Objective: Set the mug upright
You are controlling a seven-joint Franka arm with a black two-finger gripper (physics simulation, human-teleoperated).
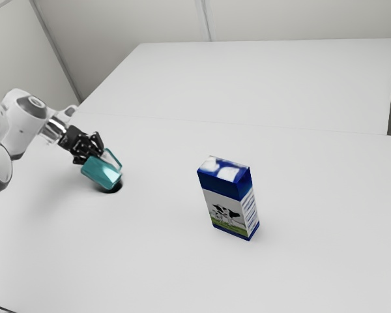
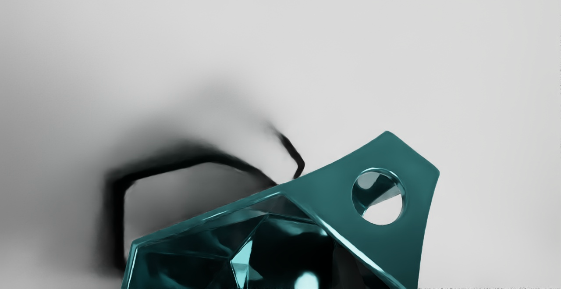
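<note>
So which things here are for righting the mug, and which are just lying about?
For the job:
- mug, teal, tilted, at the hand
- hand
- table, the surface to stand it on

Just lying about:
- carton, blue and white with cows, standing apart from the mug

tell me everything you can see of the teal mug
The mug is glossy teal, perhaps glazed, with an angular rim, faceted inside, and a flat handle pierced by a round hole. It tilts over a dark shadow toward the exterior view's left, the pincer at its upper end; whether gripped is unclear.
</note>
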